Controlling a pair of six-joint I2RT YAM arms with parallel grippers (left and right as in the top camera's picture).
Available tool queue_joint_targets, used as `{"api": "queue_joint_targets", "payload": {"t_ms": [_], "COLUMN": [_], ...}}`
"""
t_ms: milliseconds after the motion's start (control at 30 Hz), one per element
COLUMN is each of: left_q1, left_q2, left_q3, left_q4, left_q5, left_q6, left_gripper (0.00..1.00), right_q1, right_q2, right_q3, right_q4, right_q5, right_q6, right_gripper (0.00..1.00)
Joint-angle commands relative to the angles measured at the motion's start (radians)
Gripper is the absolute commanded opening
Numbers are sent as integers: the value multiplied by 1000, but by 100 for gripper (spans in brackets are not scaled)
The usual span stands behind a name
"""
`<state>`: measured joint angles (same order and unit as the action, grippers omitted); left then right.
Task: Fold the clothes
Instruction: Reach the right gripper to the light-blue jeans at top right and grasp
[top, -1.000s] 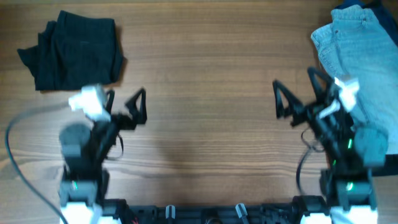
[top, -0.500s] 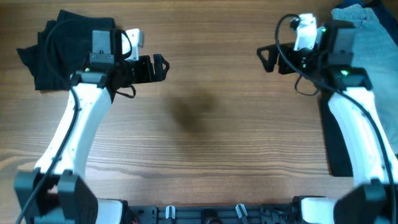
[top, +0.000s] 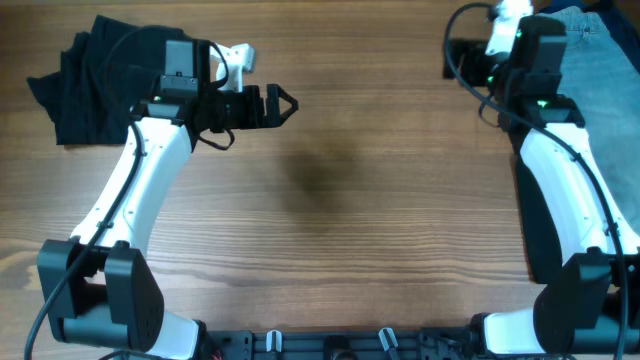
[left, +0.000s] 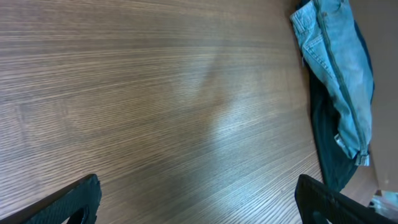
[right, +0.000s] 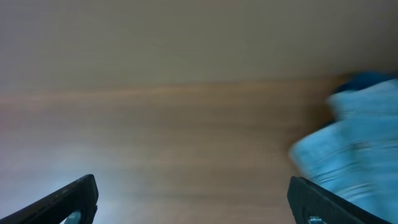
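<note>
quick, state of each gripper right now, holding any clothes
Left gripper: open, holding nothing.
Right gripper: open, holding nothing.

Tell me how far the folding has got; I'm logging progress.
Done, apparently: the black garment lies roughly folded at far left. In hand: nothing; left gripper and right gripper are open and empty. Remaining: the denim shorts, bunched on a dark garment at the right edge.

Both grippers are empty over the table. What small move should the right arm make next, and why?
Probably swing the right gripper toward the denim shorts and lower it to their edge. It is open and empty over the table, and the shorts lie crumpled beside that arm.
</note>
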<state>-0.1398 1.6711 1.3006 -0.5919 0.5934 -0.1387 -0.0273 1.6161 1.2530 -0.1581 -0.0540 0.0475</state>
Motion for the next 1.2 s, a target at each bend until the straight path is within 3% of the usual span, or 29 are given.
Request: {"api": "queue_joint_targets", "payload": {"t_ms": [0, 333, 900, 1067, 1133, 1167], "left_q1": [-61, -255, -288, -288, -289, -289], "left_q2": [1, 1, 1, 1, 1, 1], "left_q3": [22, 22, 22, 22, 22, 22], "left_q4": [-3, 5, 47, 91, 109, 116], "left_q5": [-72, -250, -307, -308, -307, -307], "left_q6": [20, 19, -37, -72, -79, -79], "left_gripper": [100, 100, 100, 100, 100, 100], "right_q1": [-76, -284, -299, -303, -307, -307], "right_q2": [85, 413, 669, 684, 684, 684], "right_q3": [49, 257, 280, 280, 280, 280], "right_q4": [61, 64, 236, 240, 237, 230], "right_q5": [159, 23, 116, 269, 306, 322], "right_q6": [5, -22, -45, -45, -45, -45], "right_gripper": [96, 94, 90, 70, 55, 40]}}
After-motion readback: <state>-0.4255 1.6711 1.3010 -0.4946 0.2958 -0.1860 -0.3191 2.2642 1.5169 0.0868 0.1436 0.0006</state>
